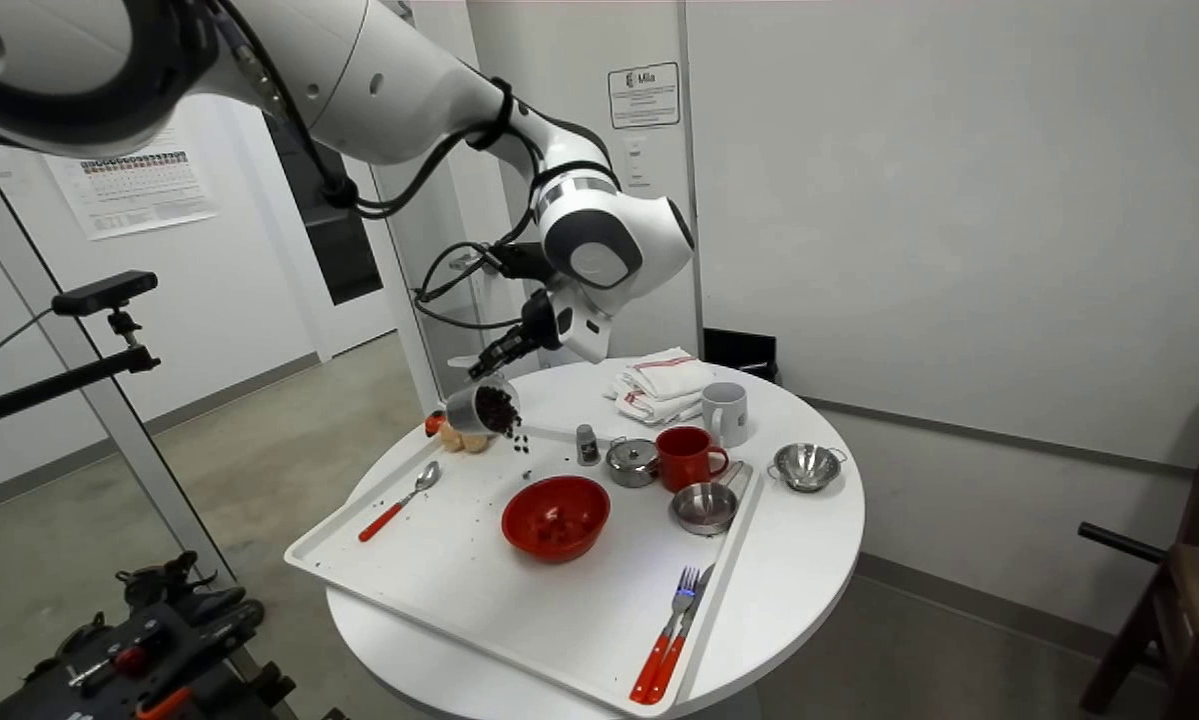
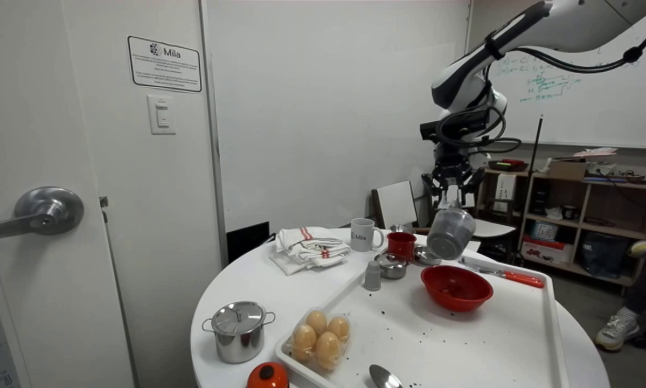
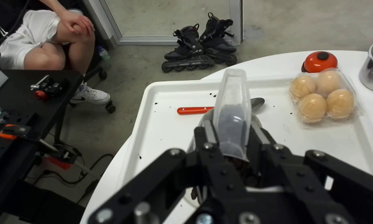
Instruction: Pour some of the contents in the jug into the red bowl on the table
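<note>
The jug (image 1: 467, 410) is a clear grey plastic pitcher holding dark beans. In both exterior views it is tilted, and it also shows in an exterior view (image 2: 452, 234). In an exterior view, several beans fall from its mouth. My gripper (image 3: 233, 133) is shut on the jug's handle, which stands between the fingers in the wrist view. The gripper (image 1: 484, 368) is above the tray. The wide red bowl (image 1: 559, 548) stands on the tray, lower than the jug; it also shows in an exterior view (image 2: 457, 304). Darker spots show inside it. The bowl is out of the wrist view.
The white tray (image 1: 439, 615) has scattered beans, a spoon (image 1: 399, 505), a shaker (image 1: 587, 445), a lidded pot (image 1: 632, 462), a red cup (image 1: 684, 458), a small pan (image 1: 704, 510) and a fork (image 1: 664, 635). Packed eggs (image 2: 323, 339) sit at a corner. A mug (image 2: 362, 235) and towels (image 2: 312, 248) stand behind.
</note>
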Motion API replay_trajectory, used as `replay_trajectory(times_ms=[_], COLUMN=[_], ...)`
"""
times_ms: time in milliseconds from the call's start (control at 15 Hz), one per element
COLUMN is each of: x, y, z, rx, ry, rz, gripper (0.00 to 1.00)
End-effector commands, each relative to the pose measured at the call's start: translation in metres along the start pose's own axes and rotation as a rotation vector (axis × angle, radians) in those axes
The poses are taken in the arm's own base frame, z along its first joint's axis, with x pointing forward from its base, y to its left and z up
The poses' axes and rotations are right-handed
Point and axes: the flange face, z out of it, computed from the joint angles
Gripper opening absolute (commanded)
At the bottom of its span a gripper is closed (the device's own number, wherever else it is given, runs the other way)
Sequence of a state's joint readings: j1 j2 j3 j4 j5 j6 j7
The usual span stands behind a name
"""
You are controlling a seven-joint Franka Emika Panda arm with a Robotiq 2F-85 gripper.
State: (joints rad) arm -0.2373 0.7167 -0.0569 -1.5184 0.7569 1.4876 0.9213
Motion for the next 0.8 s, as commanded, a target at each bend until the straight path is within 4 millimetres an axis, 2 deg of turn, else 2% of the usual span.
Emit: replay_trajectory(times_ms=[0, 733], x=[-0.0012, 0.0014], y=[-0.0034, -0.0036], z=[-0.0049, -0.0058], rx=[-0.001, 0.004], ry=[-0.043, -0.053], rz=[-0.029, -0.022], gripper=[0.13, 0.13])
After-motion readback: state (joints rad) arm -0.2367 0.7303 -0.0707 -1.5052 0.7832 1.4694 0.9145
